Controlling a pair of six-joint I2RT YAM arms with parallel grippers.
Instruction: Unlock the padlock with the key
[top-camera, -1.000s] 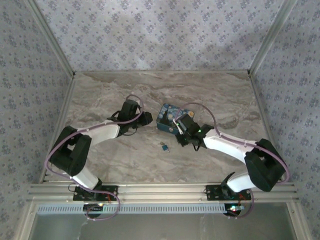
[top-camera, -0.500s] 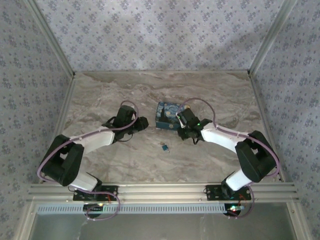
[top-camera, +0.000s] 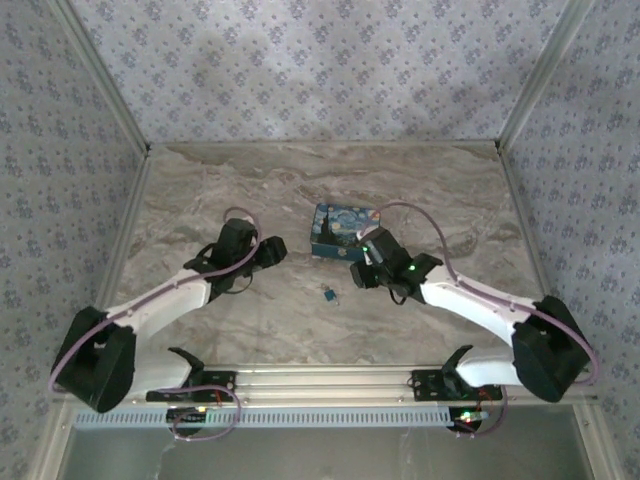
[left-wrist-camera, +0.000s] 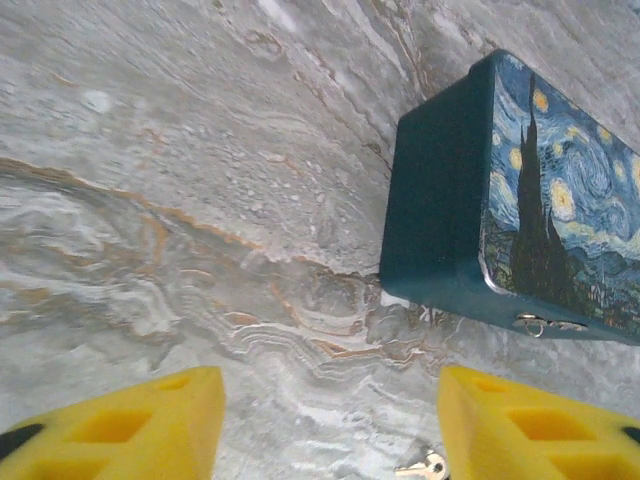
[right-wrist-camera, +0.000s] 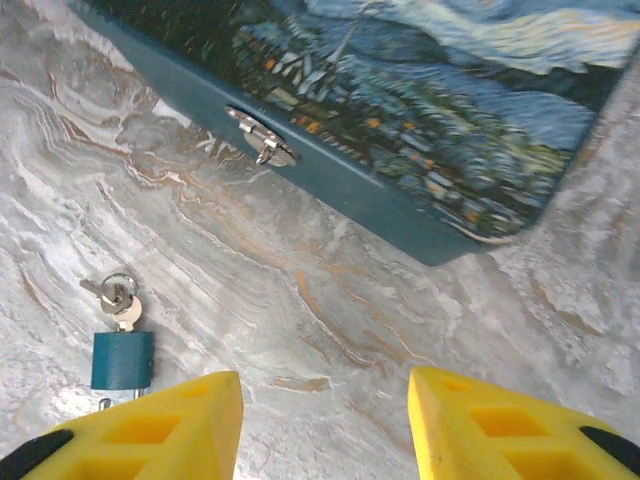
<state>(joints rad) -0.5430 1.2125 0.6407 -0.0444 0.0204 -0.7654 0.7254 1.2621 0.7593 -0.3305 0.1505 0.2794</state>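
Observation:
A small teal padlock (right-wrist-camera: 122, 360) lies on the marble table with silver keys (right-wrist-camera: 118, 297) on a ring beside it; in the top view the padlock (top-camera: 328, 294) is a tiny speck between the arms. My right gripper (right-wrist-camera: 325, 425) stands open just right of the padlock, yellow fingers (right-wrist-camera: 150, 425) apart over bare marble. My left gripper (left-wrist-camera: 330, 425) is open too, and a key (left-wrist-camera: 425, 466) peeks out by its right finger. In the top view my left gripper (top-camera: 274, 248) sits left of the box and my right gripper (top-camera: 362, 272) at the box's front.
A teal box printed with a starry-night painting (top-camera: 345, 231) stands behind the padlock, its metal latch (right-wrist-camera: 262, 140) facing the arms. Patterned walls enclose the table (top-camera: 300, 190) on three sides.
The left arm has pulled back toward the left and lower. The right arm has raised its gripper a little at the box's front and opened it wider.

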